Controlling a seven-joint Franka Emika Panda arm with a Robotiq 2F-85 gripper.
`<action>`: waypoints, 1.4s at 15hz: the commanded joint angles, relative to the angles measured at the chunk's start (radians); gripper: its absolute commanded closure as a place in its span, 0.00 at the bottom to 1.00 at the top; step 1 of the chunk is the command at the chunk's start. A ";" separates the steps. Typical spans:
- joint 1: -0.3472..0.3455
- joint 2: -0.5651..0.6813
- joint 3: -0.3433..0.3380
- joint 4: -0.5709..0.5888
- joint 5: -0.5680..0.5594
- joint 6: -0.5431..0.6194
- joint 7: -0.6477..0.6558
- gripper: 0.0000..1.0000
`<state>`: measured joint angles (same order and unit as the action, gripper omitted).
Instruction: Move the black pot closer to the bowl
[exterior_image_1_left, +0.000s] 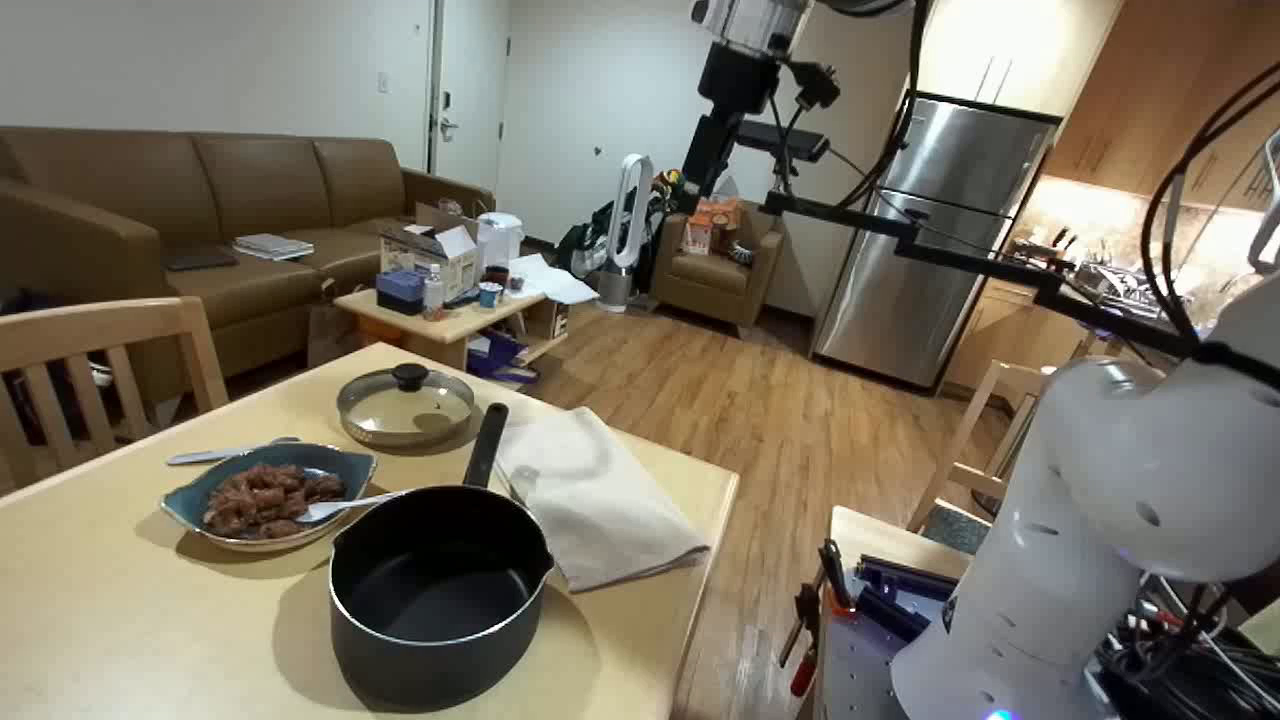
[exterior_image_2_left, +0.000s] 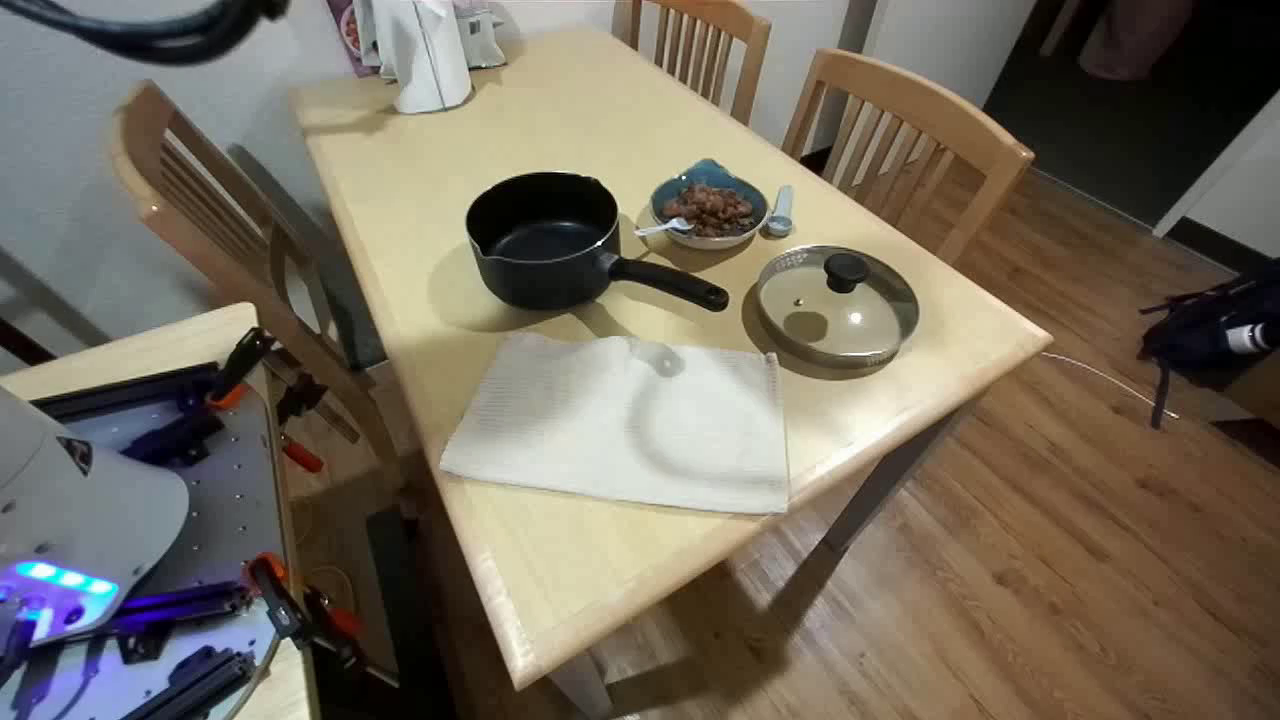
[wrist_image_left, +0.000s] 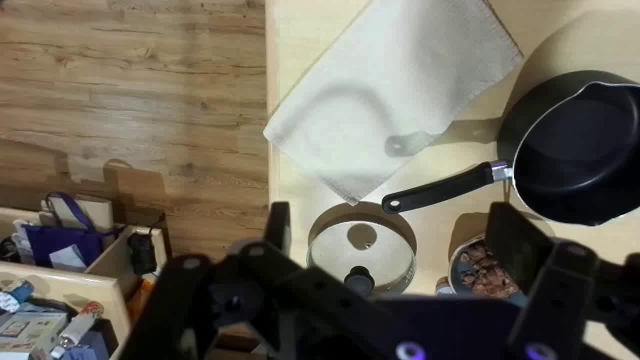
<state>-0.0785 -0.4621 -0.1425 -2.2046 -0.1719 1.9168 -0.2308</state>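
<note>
I have one claw (wrist_image_left: 389, 210) and hold it well above the bench (exterior_image_2_left: 560, 110), its two fingers (wrist_image_left: 514, 245) spread wide apart. On the bench I count one black saucepan (exterior_image_2_left: 545, 245), one blue-lined bowl (exterior_image_1_left: 350, 463), one glass lid (exterior_image_2_left: 838, 315), one off-white towel (exterior_image_2_left: 620, 430) and two pale spoons (exterior_image_2_left: 783, 205). All three of my views show saucepan, bowl, lid and towel. The saucepan stands upright near the bowl, apart from it by a narrow gap; it has two pouring lips (wrist_image_left: 596, 85) and one long black handle (exterior_image_2_left: 672, 283), which points toward the space between towel and lid. The single bowl carries one heap of brown food chunks (exterior_image_1_left: 265, 505). Of the spoons, one rests with its tip in that heap and its other end toward the saucepan, and one lies just beside the bowl on the side away from the saucepan. The lid sits flat with its one black knob (exterior_image_2_left: 846, 272) up, near the handle's tip. The towel lies spread flat beside the saucepan. In an exterior view I count three wooden chairs (exterior_image_2_left: 930, 100) around the bench. Farther off, in an exterior view, stand one brown sofa (exterior_image_1_left: 270, 290) with three back cushions (exterior_image_1_left: 265, 190), one brown armchair (exterior_image_1_left: 705, 292), one bladeless fan (exterior_image_1_left: 627, 270) and one two-door steel refrigerator (exterior_image_1_left: 925, 240).
</note>
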 joint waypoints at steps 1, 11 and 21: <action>-0.002 0.001 0.002 0.002 0.001 -0.002 -0.001 0.00; 0.094 0.334 -0.092 0.142 0.270 0.275 -0.313 0.00; -0.015 0.735 0.033 0.397 0.494 0.145 -0.479 0.00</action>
<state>-0.0429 0.2769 -0.1653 -1.8084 0.3398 2.0602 -0.7217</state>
